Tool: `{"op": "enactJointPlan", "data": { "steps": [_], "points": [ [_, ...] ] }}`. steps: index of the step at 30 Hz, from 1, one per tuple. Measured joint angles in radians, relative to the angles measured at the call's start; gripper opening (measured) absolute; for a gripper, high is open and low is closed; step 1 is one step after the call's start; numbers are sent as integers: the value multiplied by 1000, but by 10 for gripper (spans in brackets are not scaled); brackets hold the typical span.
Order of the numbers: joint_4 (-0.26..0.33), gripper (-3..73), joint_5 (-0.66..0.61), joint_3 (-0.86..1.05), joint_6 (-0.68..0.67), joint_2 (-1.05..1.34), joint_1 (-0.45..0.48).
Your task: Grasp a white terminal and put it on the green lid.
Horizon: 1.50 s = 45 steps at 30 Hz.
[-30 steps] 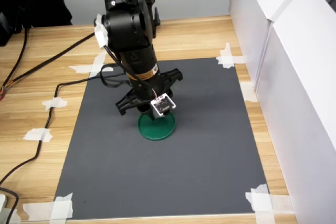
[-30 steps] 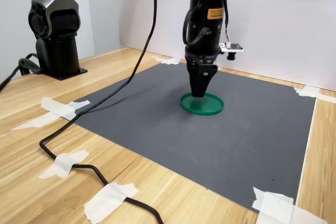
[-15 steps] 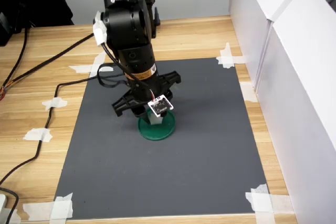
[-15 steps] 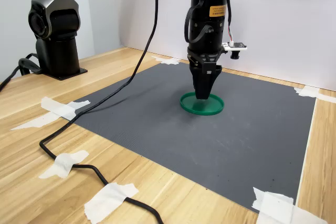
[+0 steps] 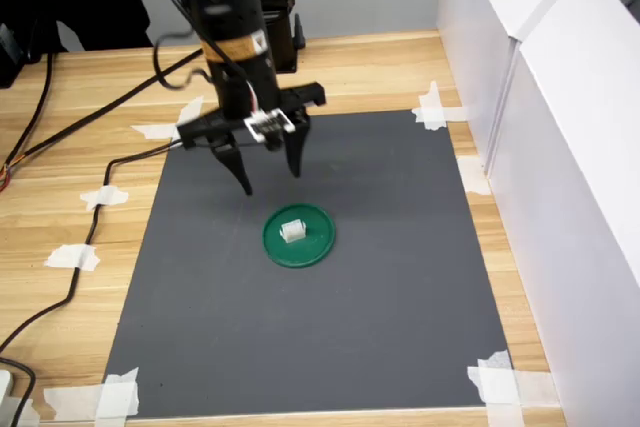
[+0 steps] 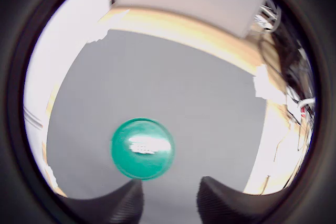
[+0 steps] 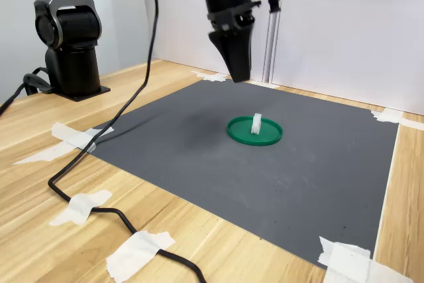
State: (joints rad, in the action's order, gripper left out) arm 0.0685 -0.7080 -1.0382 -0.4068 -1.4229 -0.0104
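On the flat round dark-green plastic lid (image 5: pixel 298 236) rests the tiny white plastic terminal block (image 5: pixel 293 231), near the disc's middle. Only the second exterior view shows the terminal (image 7: pixel 256 124) standing upright above the lid's rim (image 7: pixel 254 139); the wrist view blurs it into a pale smear. Above and well apart hangs the black gripper (image 5: pixel 270 166), jaws spread wide and empty (both fingers visible in the first exterior view). Beneath lies a dark grey mat (image 5: pixel 400 287) taped to a wooden table (image 5: pixel 80 97), with white panels (image 5: pixel 560 147) alongside.
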Motion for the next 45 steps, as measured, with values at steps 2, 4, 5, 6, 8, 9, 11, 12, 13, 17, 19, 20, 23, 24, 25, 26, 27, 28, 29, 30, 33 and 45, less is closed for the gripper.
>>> {"op": "enactJointPlan", "data": {
  "steps": [2,4,5,6,8,9,11,12,13,17,19,20,23,24,25,26,27,28,29,30,33,45],
  "points": [
    [-5,271,52,57,13,96,50],
    [-8,137,116,119,25,188,87],
    [-12,80,148,152,35,240,102],
    [-15,42,180,186,44,294,113],
    [-23,7,228,250,57,407,126],
    [-24,-1,252,288,66,466,130],
    [-24,-9,286,366,85,583,130],
    [-24,-12,300,407,97,642,130],
    [-24,-13,316,448,112,699,130],
    [-24,-16,371,594,168,893,130],
    [-32,-16,391,660,180,966,130],
    [-39,-16,403,689,184,1000,130],
    [-58,-16,429,760,186,1084,130],
    [-60,-16,438,783,189,1107,130],
    [-61,-16,444,804,190,1130,130],
    [-61,-16,450,820,191,1148,130],
    [-61,-16,462,838,193,1170,130],
    [-61,-16,472,855,201,1193,130],
    [-61,-16,476,871,207,1211,130],
    [-60,-16,481,887,215,1234,130],
    [-49,-16,485,931,226,1307,130],
    [-23,-16,434,970,247,1433,130]
  ]
}}
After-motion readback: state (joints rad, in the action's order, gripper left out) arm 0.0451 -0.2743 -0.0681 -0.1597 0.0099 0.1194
